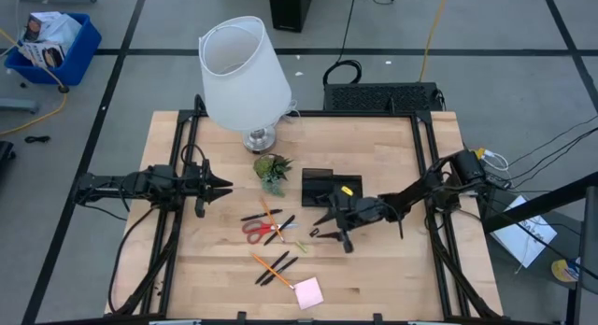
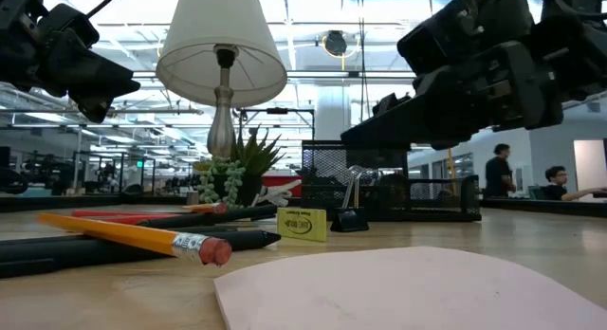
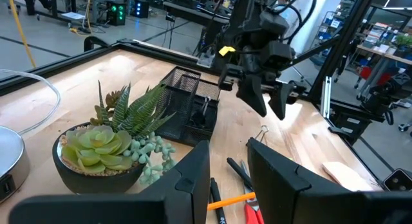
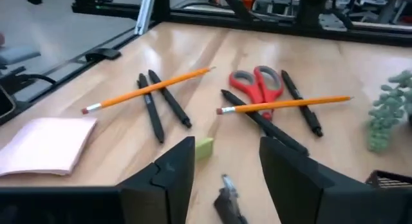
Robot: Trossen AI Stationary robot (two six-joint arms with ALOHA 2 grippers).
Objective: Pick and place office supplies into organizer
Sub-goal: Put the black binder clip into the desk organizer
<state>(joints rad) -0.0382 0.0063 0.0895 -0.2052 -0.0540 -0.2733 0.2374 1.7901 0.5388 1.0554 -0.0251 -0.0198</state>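
Note:
The black mesh organizer (image 1: 322, 185) stands at mid-table, with dark items in it. Red-handled scissors (image 1: 255, 229), dark pens (image 1: 280, 228) and orange pencils (image 1: 271, 265) lie flat on the wood. A pink sticky-note pad (image 1: 308, 292) lies near the front edge. A dark clip (image 4: 228, 201) and a yellow-green piece (image 4: 203, 147) lie by my right gripper (image 1: 320, 219). That gripper hovers open just in front of the organizer, with nothing between its fingers. My left gripper (image 1: 227, 187) waits open at the left, holding nothing.
A white-shaded lamp (image 1: 245, 77) stands at the back of the table. A small potted plant (image 1: 272, 171) sits left of the organizer. People sit in the room beyond the table (image 2: 498, 174). Bare wood lies to the front right (image 1: 392, 278).

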